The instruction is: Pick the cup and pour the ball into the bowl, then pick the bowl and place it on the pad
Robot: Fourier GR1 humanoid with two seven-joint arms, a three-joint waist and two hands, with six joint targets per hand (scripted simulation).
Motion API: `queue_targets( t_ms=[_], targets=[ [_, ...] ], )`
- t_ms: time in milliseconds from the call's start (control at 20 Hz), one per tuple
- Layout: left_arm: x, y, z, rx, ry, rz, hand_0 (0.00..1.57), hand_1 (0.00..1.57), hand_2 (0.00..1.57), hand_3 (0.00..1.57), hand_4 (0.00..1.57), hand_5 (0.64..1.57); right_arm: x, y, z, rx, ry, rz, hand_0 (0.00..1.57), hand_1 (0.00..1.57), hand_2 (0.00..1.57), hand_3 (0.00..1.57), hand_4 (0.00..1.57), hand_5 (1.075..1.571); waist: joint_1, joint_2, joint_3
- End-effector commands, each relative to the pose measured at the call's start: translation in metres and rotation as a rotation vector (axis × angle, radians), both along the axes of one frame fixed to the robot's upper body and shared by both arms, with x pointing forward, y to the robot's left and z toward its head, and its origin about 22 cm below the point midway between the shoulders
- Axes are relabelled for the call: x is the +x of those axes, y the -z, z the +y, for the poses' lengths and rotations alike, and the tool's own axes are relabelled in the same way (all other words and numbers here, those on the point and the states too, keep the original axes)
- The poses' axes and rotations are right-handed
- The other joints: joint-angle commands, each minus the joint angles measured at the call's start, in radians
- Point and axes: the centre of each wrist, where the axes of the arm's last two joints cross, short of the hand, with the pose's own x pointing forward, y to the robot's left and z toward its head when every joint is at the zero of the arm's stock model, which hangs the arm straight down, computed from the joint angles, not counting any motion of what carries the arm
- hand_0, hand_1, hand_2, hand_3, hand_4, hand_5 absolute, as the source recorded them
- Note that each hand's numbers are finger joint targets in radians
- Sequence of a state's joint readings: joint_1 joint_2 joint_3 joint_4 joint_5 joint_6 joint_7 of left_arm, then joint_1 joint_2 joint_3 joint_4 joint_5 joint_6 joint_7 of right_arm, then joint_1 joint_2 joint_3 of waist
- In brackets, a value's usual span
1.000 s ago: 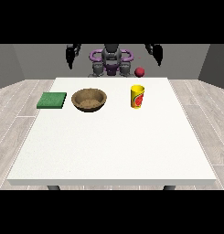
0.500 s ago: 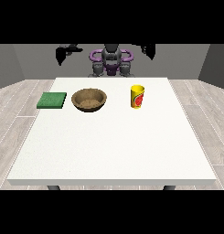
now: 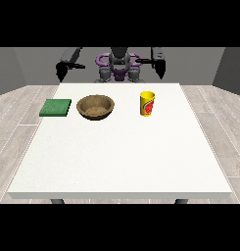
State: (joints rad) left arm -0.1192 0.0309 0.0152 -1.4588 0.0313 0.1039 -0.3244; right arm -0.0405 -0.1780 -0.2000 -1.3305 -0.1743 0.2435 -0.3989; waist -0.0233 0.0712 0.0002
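While the cup (image 3: 147, 104) stands well below it, the robot hand (image 3: 160, 68) at the view's right has unreadable fingers.

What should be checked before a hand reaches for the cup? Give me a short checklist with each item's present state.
1. Cup upright on the table: ok.
2. Ball inside the cup: cannot tell, the inside is hidden.
3. Bowl upright, apart from the cup: ok.
4. Green pad free of things: ok.
5. Hand at the view's right raised behind the far edge, away from the cup: ok.
6. Hand at the view's left away from bowl and pad: ok.
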Motion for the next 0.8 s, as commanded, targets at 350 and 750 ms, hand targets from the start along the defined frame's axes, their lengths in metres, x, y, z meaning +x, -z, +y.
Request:
queue_targets(
  t_ms=[350, 750],
  targets=[
    [0.063, -0.009, 0.022, 0.025, -0.078, -0.165, 0.00, 0.00, 0.00, 0.00, 0.00, 1.466, 0.040, -0.004, -0.005, 0.039, -0.064, -0.191, 0.00, 0.00, 0.00, 0.00, 0.00, 1.548, -0.057, 0.234, -0.0003],
    [0.079, 0.012, 0.038, 0.042, -0.108, -0.157, 0.00, 0.00, 0.00, 0.00, 0.00, 1.413, 0.043, 0.017, 0.006, 0.044, -0.075, -0.191, 0.00, 0.00, 0.00, 0.00, 0.00, 1.548, -0.071, 0.237, -0.0003]
  ],
)
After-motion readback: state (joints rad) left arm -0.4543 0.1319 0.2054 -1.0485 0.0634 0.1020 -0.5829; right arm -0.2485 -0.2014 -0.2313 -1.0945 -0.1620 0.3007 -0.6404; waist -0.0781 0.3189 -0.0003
